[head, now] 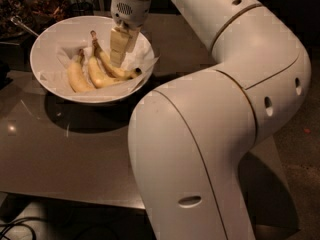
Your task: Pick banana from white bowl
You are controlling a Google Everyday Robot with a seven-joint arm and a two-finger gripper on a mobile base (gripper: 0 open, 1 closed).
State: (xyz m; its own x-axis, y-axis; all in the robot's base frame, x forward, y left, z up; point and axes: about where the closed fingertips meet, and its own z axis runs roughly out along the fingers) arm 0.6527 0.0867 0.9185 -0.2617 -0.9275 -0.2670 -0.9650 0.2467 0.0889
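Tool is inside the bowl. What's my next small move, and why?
Probably ease the tool straight down onto the banana: it hangs inside the white bowl over that banana's middle, and the banana lies flat on the paper, not lifted. Two other bananas lie close beside it.

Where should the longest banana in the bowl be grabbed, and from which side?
Probably grip the banana across its middle, from above: it lies flat in the bowl, a second banana close beside it. The pincer hangs right over that spot.
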